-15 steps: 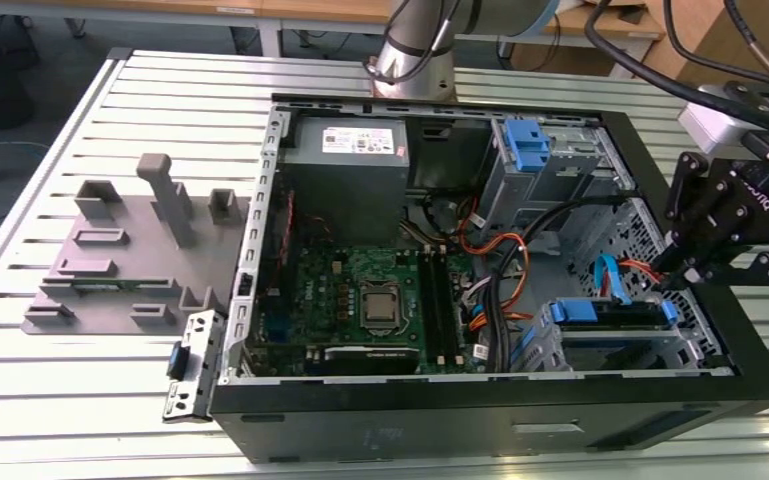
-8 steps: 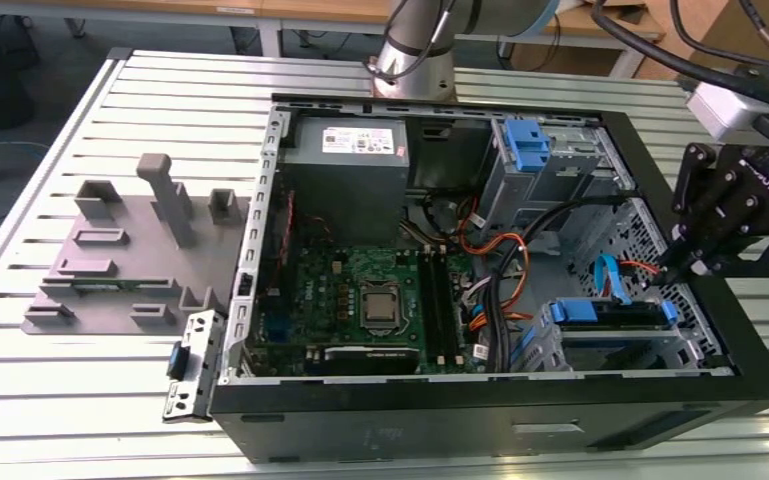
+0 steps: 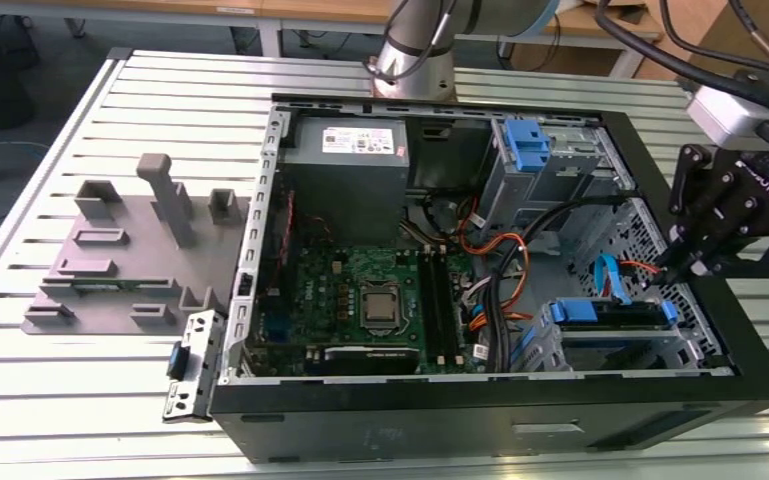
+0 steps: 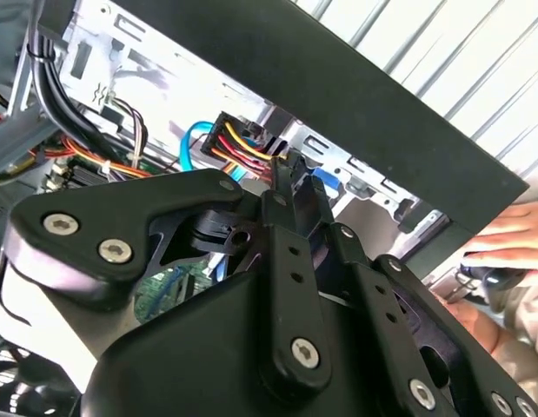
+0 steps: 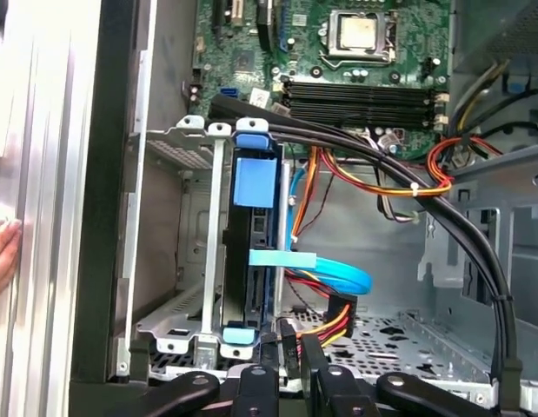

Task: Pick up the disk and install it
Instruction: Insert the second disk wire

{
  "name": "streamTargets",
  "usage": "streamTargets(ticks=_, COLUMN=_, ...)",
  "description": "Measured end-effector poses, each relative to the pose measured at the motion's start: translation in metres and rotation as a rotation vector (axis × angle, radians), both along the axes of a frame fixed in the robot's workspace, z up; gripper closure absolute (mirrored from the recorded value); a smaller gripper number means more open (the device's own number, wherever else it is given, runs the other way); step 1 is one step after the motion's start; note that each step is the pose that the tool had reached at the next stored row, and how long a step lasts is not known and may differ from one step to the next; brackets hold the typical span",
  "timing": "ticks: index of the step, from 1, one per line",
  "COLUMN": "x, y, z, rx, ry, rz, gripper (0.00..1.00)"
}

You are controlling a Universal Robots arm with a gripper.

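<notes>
Basically the disk [image 3: 607,312] looks seated already: it stands on edge in the drive cage [image 3: 651,345] at the corner of the open PC case [image 3: 491,410] on the exterior view's right, blue rails top and bottom, blue pull tab showing in the first wrist view [image 5: 254,182].

- Hand [image 3: 695,268] is above the case wall next to that cage, fingertips about level with the disk's top, touching nothing I can see. Fingers [image 5: 288,343] sit narrow, nearly together, with nothing between them. So the carry part is over.
- In the first wrist view the fingertips point down at the cage's near end, just beside the red/yellow/black power connector [image 5: 338,314] and the flat blue data cable [image 5: 334,271]. Both cables run close to the disk's end; can't tell whether either is plugged in.
- Can't confirm the rails are latched fully home; the disk looks level with the cage frame, no obvious tilt.
- A person's hand [image 4: 512,230] rests on the slatted surface [image 3: 64,390] outside the case wall, near the arm.

Judgement: pick done, insertion done or close to it; only seating and cabling remain unverified.
</notes>
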State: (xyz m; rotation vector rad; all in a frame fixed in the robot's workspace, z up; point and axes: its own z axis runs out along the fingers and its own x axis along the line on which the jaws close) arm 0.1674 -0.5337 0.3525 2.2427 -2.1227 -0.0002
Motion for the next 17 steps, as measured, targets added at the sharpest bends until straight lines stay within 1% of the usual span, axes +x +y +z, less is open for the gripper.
streamTargets(ticks=4, x=0.0, y=0.0001, z=-0.0025, rx=-0.0002, ry=0.0, rz=0.036, gripper=0.75)
streamTargets(ticks=8, x=0.0, y=0.0005, z=-0.0051, rx=-0.0011, ry=0.0, rz=0.059, gripper=0.75)
streamTargets(ticks=11, x=0.0, y=0.0006, z=-0.0058, rx=-0.0013, ry=0.0, rz=0.065, gripper=0.75)
streamTargets(ticks=14, x=0.0, y=0.0006, z=-0.008, rx=-0.001, ry=0.0, rz=0.066, gripper=0.75)
streamTargets(ticks=17, x=0.0, y=0.0006, z=-0.008, rx=-0.0013, ry=0.0, rz=0.066, gripper=0.75)
